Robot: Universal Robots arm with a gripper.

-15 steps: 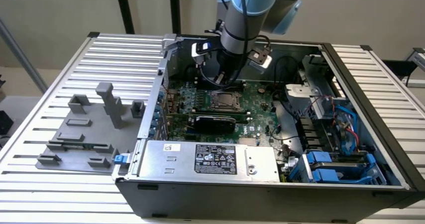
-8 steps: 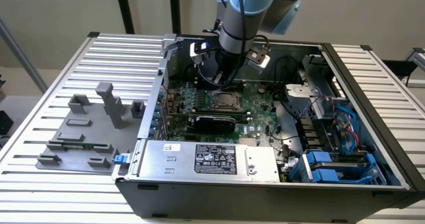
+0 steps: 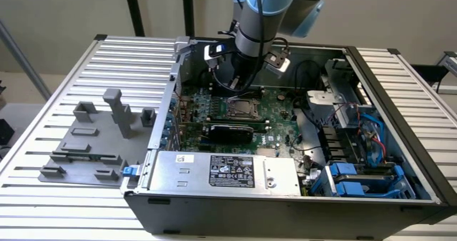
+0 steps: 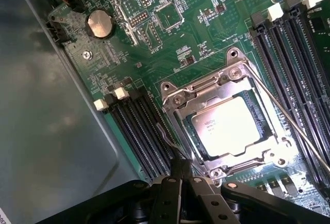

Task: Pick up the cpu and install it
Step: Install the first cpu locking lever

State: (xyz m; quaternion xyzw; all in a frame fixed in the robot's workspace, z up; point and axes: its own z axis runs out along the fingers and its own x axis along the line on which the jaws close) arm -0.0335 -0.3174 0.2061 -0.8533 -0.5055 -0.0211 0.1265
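Black gripper [image 4: 181, 175] fingers sit pressed together, empty, just beside the socket frame [image 4: 227, 131]. Silver cpu [image 4: 227, 127] already lies seated inside that frame on the green motherboard [image 4: 206, 22]. Good practice, I judge: check it sits flat, corners aligned.

The cpu [image 4: 228, 127], a shiny silver square chip, lies flat inside the motherboard socket's metal frame [image 4: 180, 96]
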